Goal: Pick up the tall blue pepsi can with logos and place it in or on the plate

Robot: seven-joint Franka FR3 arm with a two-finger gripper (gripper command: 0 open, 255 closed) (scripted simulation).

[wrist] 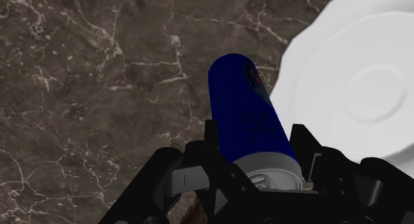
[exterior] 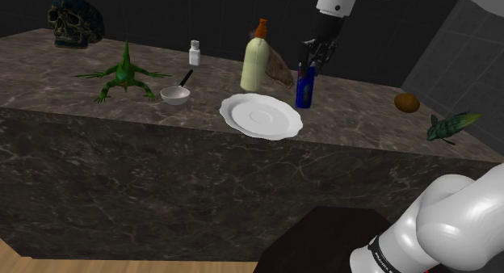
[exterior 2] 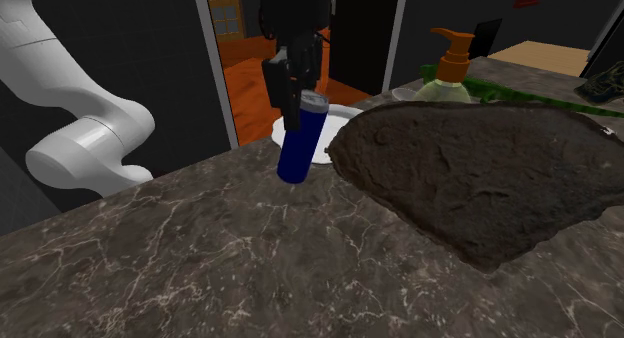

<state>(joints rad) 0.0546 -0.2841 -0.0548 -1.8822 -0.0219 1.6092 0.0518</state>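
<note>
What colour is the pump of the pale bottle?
Orange; the bottle's pump shows best in the second exterior view.

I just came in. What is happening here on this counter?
A white robot arm is handling the blue can. Its black gripper is shut on the can near its top, one finger on each side. The can is beside the white plate, close to its rim but not on it, so the placing is not yet done. The can leans a little, and I cannot tell whether it has left the dark marble counter.
</note>
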